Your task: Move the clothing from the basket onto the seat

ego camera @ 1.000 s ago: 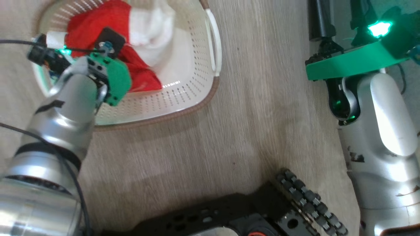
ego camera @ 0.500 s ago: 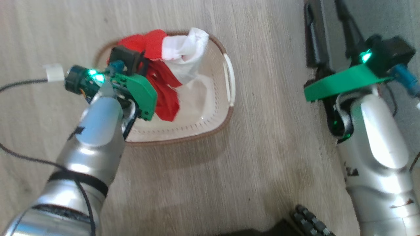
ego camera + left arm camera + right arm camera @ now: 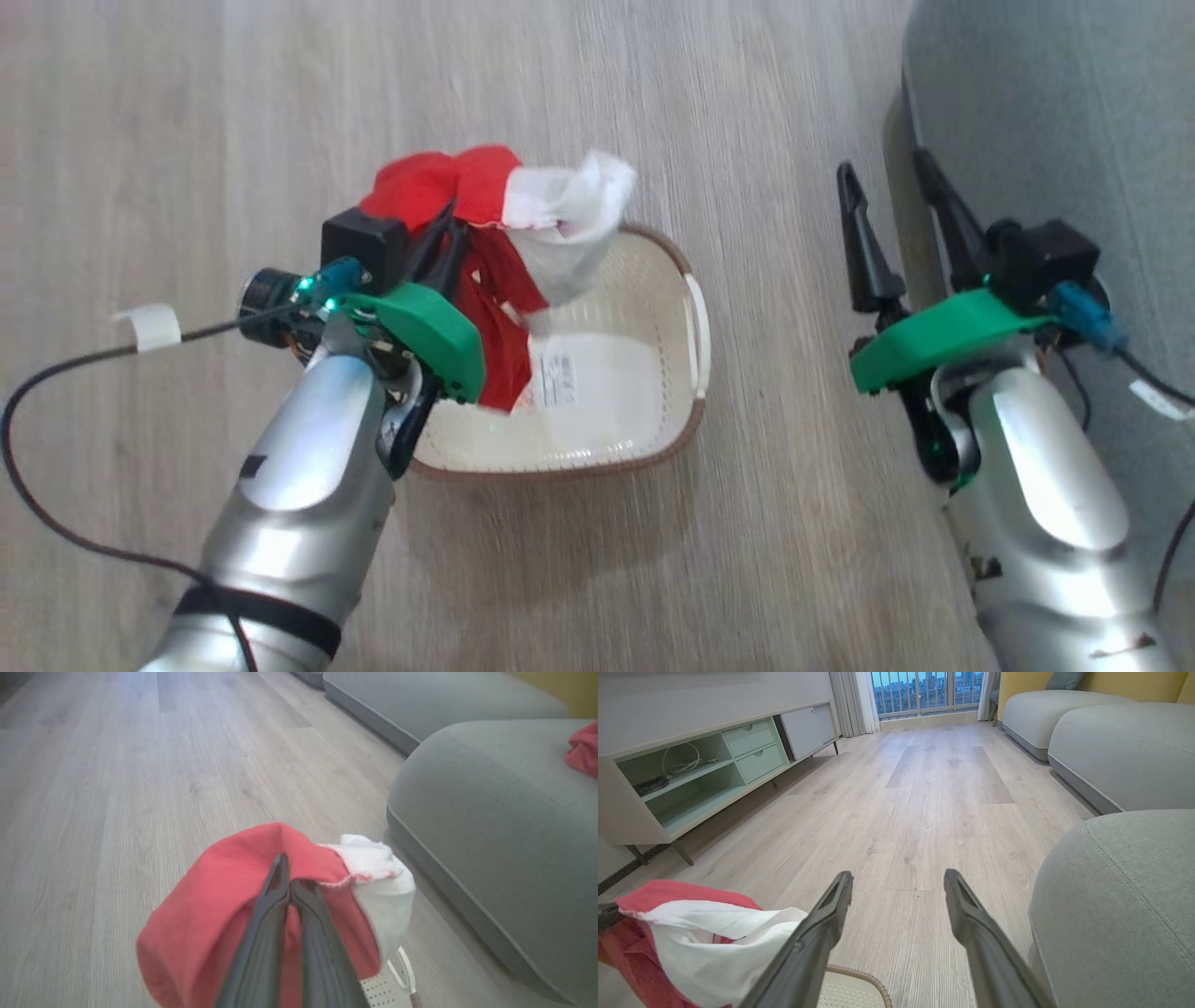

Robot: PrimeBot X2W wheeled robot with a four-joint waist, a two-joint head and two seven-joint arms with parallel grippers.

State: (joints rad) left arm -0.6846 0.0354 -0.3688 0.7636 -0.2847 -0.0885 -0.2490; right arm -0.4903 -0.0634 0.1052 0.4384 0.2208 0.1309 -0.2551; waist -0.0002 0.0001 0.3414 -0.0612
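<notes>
My left gripper is shut on the clothing, a red garment with a white part, which hangs lifted over the left half of the cream basket. The basket's inside is bare, with a label on its bottom. In the left wrist view the closed fingertips pinch the red fabric. My right gripper stands open with nothing in it, between the basket and the grey-green seat. From the right wrist I see its open gripper, the clothing at lower left and the seat at right.
A second red garment lies on the seat. A low cabinet lines the left wall, and more sofa sections stand farther back. A black cable with a white tag trails from my left wrist over the wooden floor.
The head camera has pulled back and shifted. My left gripper has raised the clothing out of the basket, so the labelled bottom now shows. The right gripper stays open.
</notes>
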